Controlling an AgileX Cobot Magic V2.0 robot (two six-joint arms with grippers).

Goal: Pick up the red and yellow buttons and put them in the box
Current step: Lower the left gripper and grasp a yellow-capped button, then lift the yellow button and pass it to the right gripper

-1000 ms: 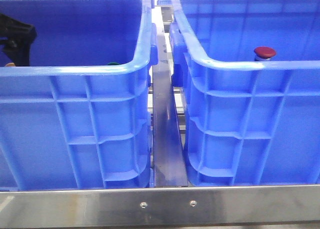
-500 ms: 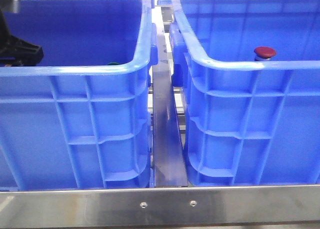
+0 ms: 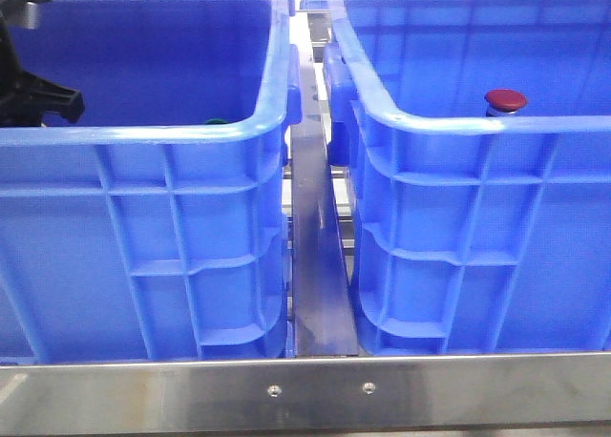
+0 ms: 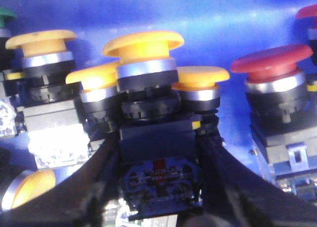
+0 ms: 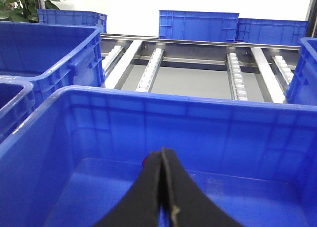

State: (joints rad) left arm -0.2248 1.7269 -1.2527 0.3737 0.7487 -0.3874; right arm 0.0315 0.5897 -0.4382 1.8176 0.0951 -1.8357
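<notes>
Buttons with yellow and red caps are what both arms are after, and they sit in two bins. Starting at the left of the front view, the left bin [image 3: 143, 132] holds the supply: the left gripper [image 3: 43, 98] is reached down inside it near the nine o'clock wall, only its black body showing over the rim, and a sliver of a green cap [image 3: 216, 122] peeks above the front edge. The left wrist view explains the reach. The left gripper [image 4: 158, 152] has its two dark fingers [image 4: 99, 162] set on either side of the black body of a yellow button [image 4: 143, 63], closed in on it below the cap, so the mushroom head stays free above the grip. More yellow caps crowd it at nine o'clock and three o'clock, touching or nearly so, and a red button [image 4: 271, 61] stands farther toward three o'clock; that crowding is likely why the grip is on the block rather than the cap.

Moving right, a metal rail [image 3: 320, 256] separates the bins. The right bin [image 3: 477, 122], judged to be the destination box, shows one red button [image 3: 505, 100] at about one o'clock. The right gripper [image 5: 162, 187] hovers over that bin with its fingers pressed together, holding nothing, apparently idle.
</notes>
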